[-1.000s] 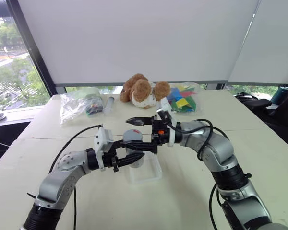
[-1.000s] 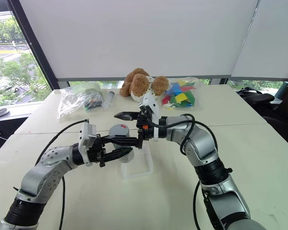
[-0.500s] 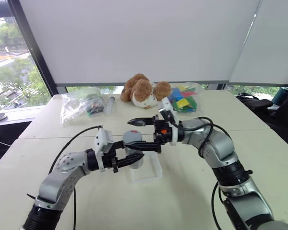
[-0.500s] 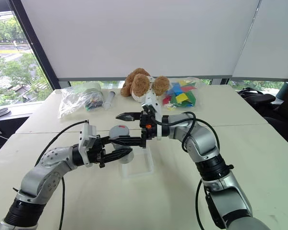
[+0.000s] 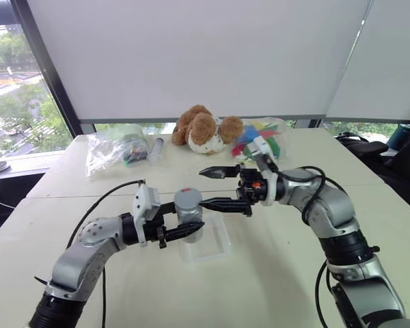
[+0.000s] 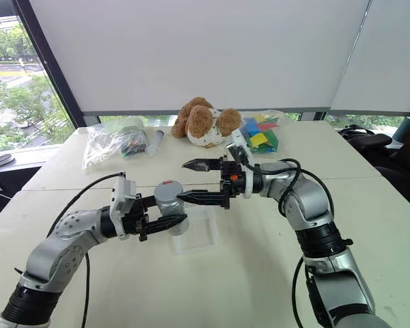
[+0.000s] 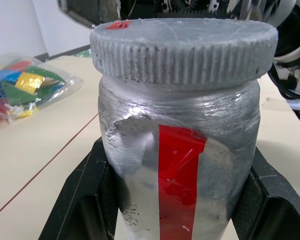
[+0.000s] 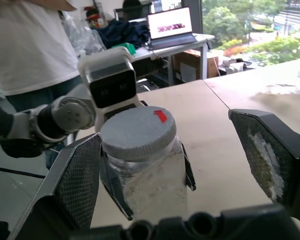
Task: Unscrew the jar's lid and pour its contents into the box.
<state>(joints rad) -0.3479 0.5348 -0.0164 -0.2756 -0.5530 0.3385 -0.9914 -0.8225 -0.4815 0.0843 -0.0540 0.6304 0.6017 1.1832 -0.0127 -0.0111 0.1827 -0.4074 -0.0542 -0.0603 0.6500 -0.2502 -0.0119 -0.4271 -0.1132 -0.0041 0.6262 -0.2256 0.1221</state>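
The left arm reached in from the robot's left, bent at the elbow, with its forearm roughly level above the tabletop (image 5: 273, 273) and the left gripper (image 5: 191, 220) pointing across toward the robot's right. Its jaws were closed on the body of the jar (image 5: 188, 213), one finger on each side, holding it upright in the air just above the near end of the box (image 5: 215, 247). In the left wrist view the jar's silvery side carried a red stripe, and the ribbed lid (image 7: 184, 50) sat on top, still screwed on, with a small red mark near its edge.

The right arm came in from the robot's right, elbow raised and bent, its forearm also about level, and the right gripper (image 5: 215, 186) pointed back toward the left one. Its jaws stood wide apart, one finger higher and one lower in the head views, holding nothing. The lower finger's tip lay just beside the lid, and whether it touched could not be told. In the right wrist view the lid (image 8: 138, 132) sat between the two spread fingers (image 8: 80, 177).

The box rested on the tabletop beneath the two grippers. Behind them, well apart, lay a plush toy (image 5: 205, 130), a bag of colourful blocks (image 6: 260, 137) and another clear bag (image 5: 113, 150).
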